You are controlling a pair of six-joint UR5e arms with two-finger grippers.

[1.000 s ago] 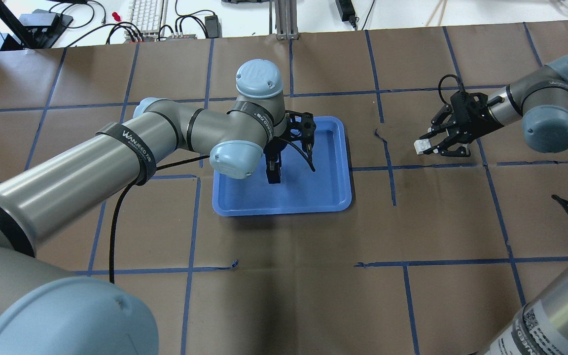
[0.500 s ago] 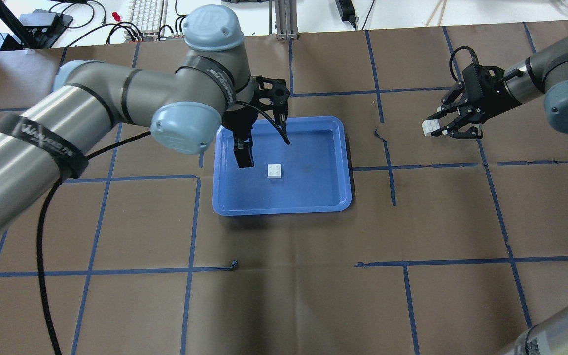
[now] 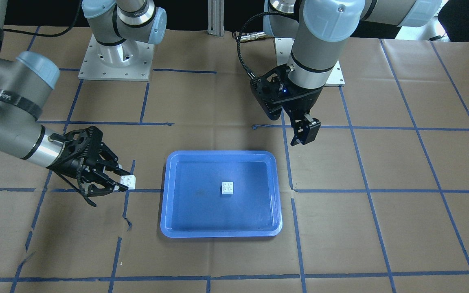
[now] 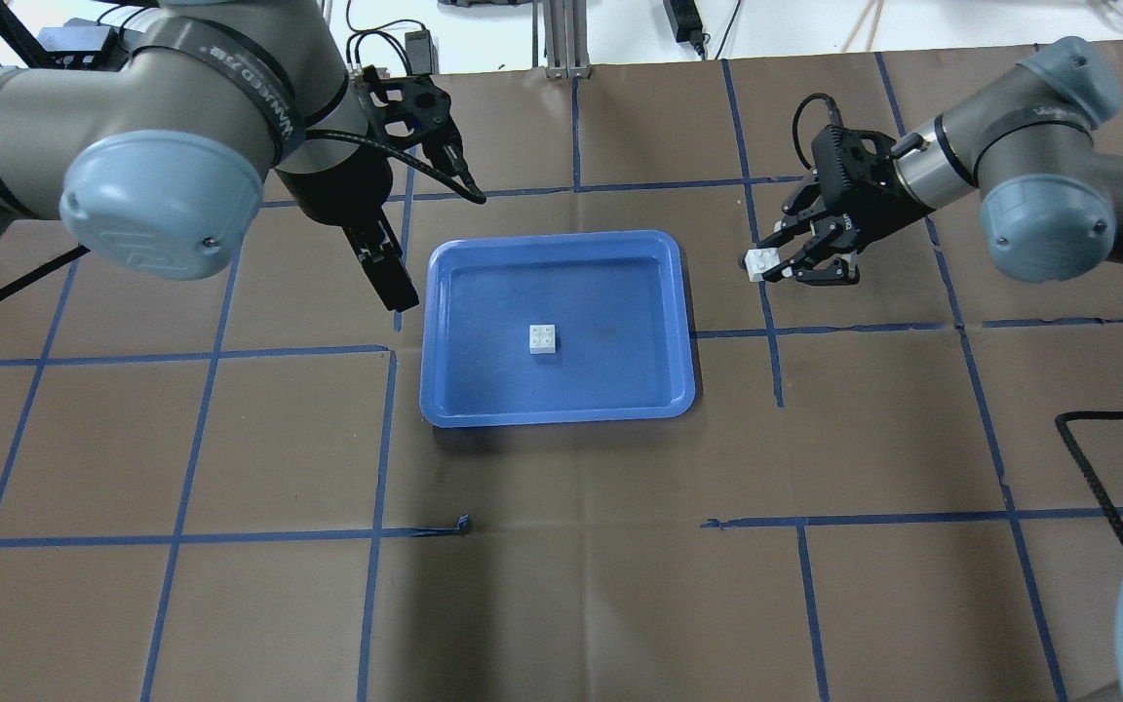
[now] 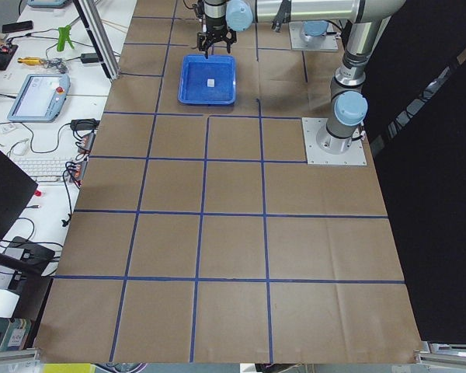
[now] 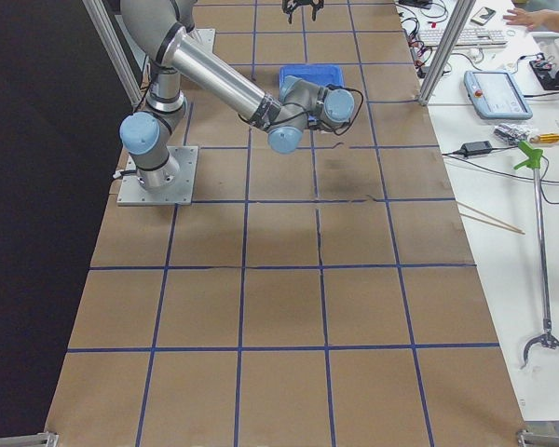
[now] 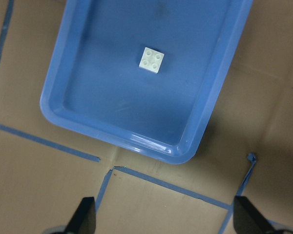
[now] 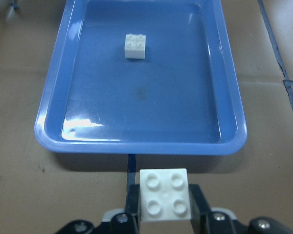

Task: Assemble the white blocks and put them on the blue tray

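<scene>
Covering the table (image 4: 561, 585), brown paper gridded with blue tape carries the tray (image 4: 558, 417); beyond the tray's far side, a desk holds a keyboard (image 4: 293, 27) and cables. Only the two fingertips of the left gripper (image 7: 166, 218) show in its wrist view, wide apart and empty, raised over the paper by the tray's near-left corner. One block (image 4: 543, 338) sits studs-up mid-tray. The right gripper (image 4: 768, 265), angled low just right of the tray, pinches the other block (image 4: 758, 261).
</scene>
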